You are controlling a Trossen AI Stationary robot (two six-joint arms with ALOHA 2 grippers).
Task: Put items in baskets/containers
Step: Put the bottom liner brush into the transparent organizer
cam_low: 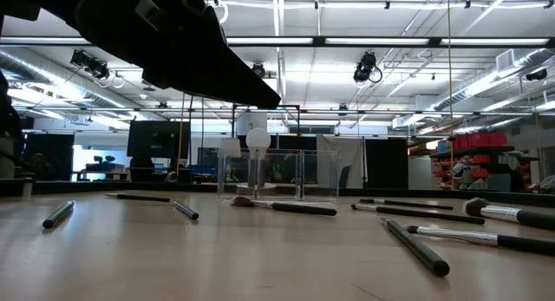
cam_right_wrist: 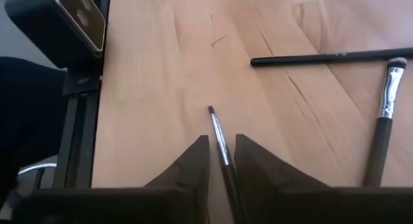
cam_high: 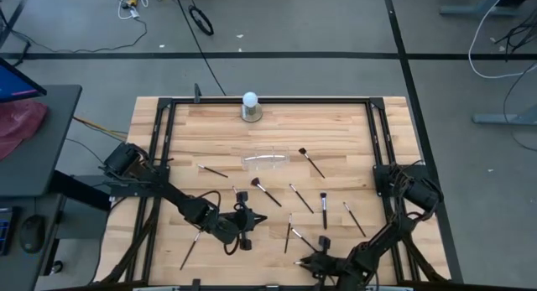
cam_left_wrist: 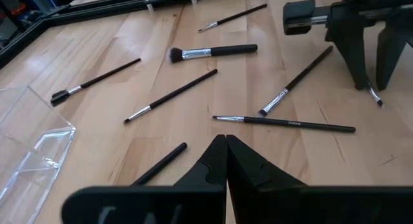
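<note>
From above, the clear plastic holder (cam_high: pixel 265 161) lies at table centre, with makeup brushes (cam_high: pixel 311 163) scattered from its 3 o'clock round to 8 o'clock. The left gripper (cam_high: pixel 249 220) sits at the holder's 7 o'clock, the right gripper (cam_high: pixel 309 262) at its 5 o'clock near the front edge. A white ball on a grey base (cam_high: pixel 250 106) stands at 12 o'clock

At table height, the holder (cam_low: pixel 277 175) stands upright behind the brushes (cam_low: pixel 286 206)

The left wrist camera shows its fingers (cam_left_wrist: pixel 242 162) pressed together, empty, above the wood

The right wrist camera shows its fingers (cam_right_wrist: pixel 193 162) closing on a thin brush (cam_right_wrist: pixel 219 143)
</note>
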